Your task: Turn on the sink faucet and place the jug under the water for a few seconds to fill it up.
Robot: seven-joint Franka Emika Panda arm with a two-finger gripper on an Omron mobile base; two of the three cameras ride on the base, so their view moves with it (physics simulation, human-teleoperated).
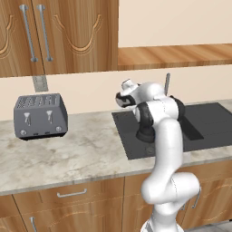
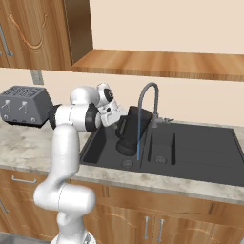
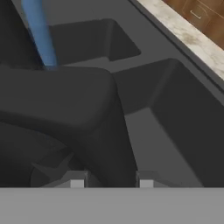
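Matte black jug (image 2: 131, 131) (tall, tilted)

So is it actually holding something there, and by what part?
Yes, the jug. The gripper is clamped on its curved side handle, with the jug in the sink by the water.

Kitchen, sink (image 2: 200, 147), toaster (image 1: 40, 116), wooden cabinets (image 1: 59, 36)
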